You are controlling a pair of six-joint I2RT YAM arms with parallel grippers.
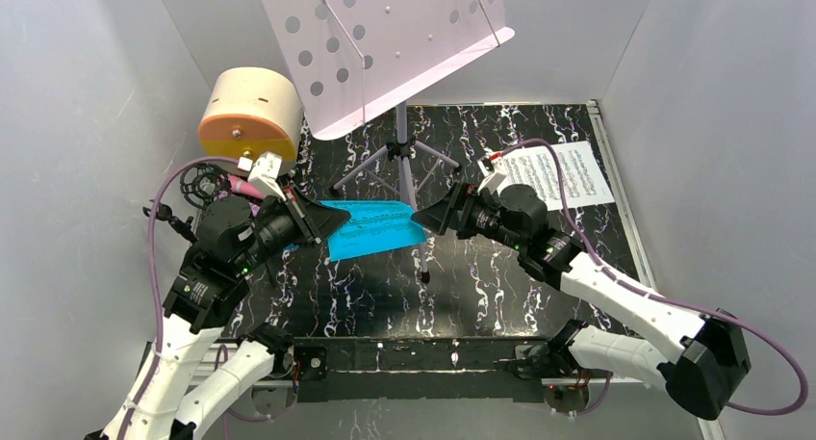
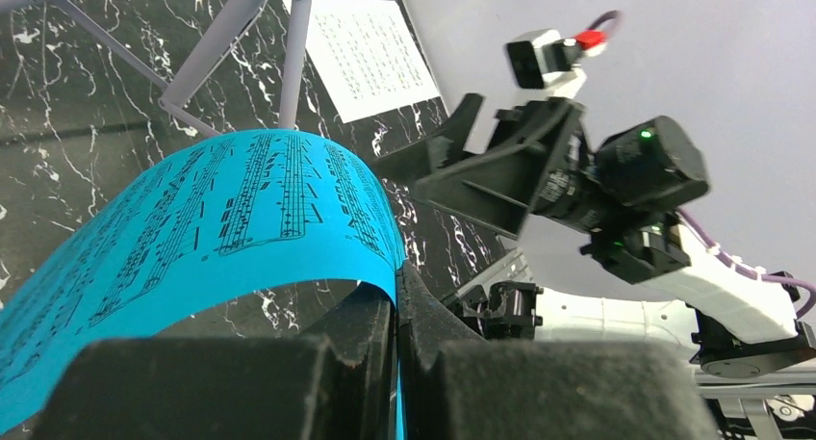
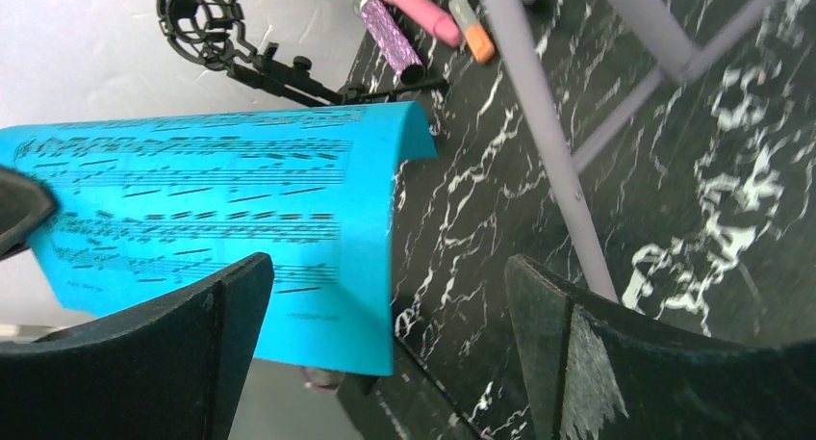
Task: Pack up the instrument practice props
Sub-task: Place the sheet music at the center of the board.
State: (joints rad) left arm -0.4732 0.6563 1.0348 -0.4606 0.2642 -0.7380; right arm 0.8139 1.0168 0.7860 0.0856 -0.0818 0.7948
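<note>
From above, the blue sheet [image 1: 373,226] is held over the mid-tabletop [image 1: 481,296], near the stand [image 1: 385,45]. At the left wrist, the left hand [image 2: 396,296] is seen clenched on its edge. At the right wrist, the right hand [image 3: 390,276] is seen released, just beside it.
</note>
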